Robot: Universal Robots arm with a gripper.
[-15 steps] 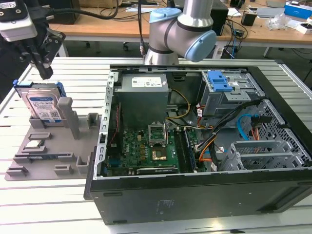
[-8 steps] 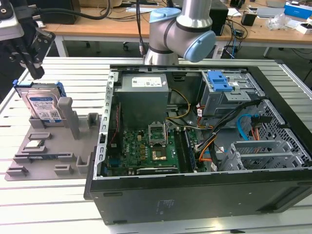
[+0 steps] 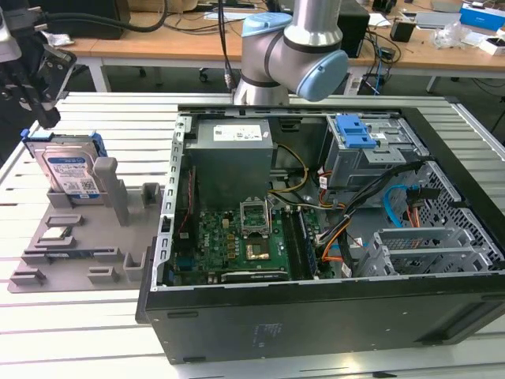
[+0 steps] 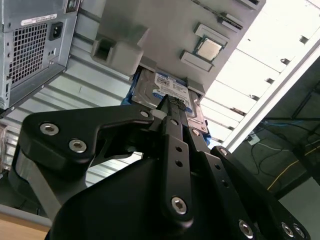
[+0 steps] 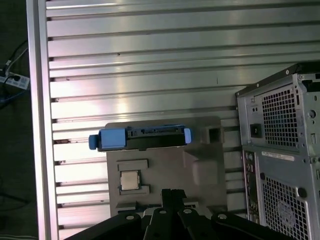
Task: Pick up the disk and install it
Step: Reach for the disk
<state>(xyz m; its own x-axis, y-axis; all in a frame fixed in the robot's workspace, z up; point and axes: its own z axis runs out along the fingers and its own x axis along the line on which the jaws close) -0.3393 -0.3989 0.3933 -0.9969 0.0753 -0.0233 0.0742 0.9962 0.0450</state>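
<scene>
The disk (image 3: pixel 69 172) is a silver drive with a white-and-blue label in a bright blue carrier. It stands on edge in a slot of the grey holder tray (image 3: pixel 79 257) at the exterior view's left. My gripper (image 3: pixel 48 118) hangs just above and behind the disk's upper corner, apart from it, fingers together and holding nothing. In the first wrist view the disk (image 5: pixel 142 139) shows edge-on beyond my gripper (image 5: pixel 172 193). The second wrist view has my gripper (image 4: pixel 172 102) in front of the disk's label (image 4: pixel 170 84).
The open computer case (image 3: pixel 316 324) takes up the exterior view's middle and right, with a grey drive cage (image 3: pixel 379 162) topped by a blue latch (image 3: pixel 355 130). A small square silver chip (image 3: pixel 55 234) lies on the tray. The arm's base (image 3: pixel 268 71) stands behind the case.
</scene>
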